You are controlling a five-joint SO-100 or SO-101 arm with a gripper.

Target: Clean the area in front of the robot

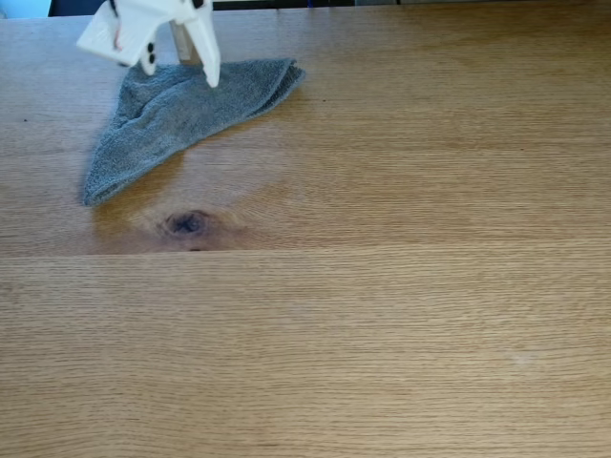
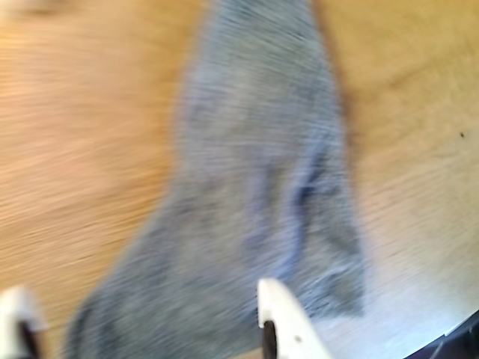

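So the broad light-brown oak bench [image 1: 382, 315] is taking up pretty much the whole fixed view: long planks running side to side, fine grain, one dark oval knot [image 1: 186, 224] sitting left of centre, and a faint pale smudge [image 1: 520, 360] showing toward the lower right. A crumpled grey terry cloth [image 1: 177, 114] is lying in the upper left, folded into a rough wedge with its narrow end trailing down-left toward the knot but not touching it.

The small white plastic robot arm [image 1: 134, 29] is poking in from the top edge, with its pointed two-fingered pincer [image 1: 181, 69] hanging at the cloth's upper edge. The fingers are sitting apart with nothing between them; one tip is overlapping the cloth in this view, though I can't tell if it's actually touching.

The wrist view is pretty blurry, but it's giving a close look down at the cloth [image 2: 262, 194], which is stretching from top to bottom with bare oak on both sides. Two white fingertips [image 2: 281, 314] are peeking in at the bottom edge, widely spread, which the fixed view isn't showing as clearly.
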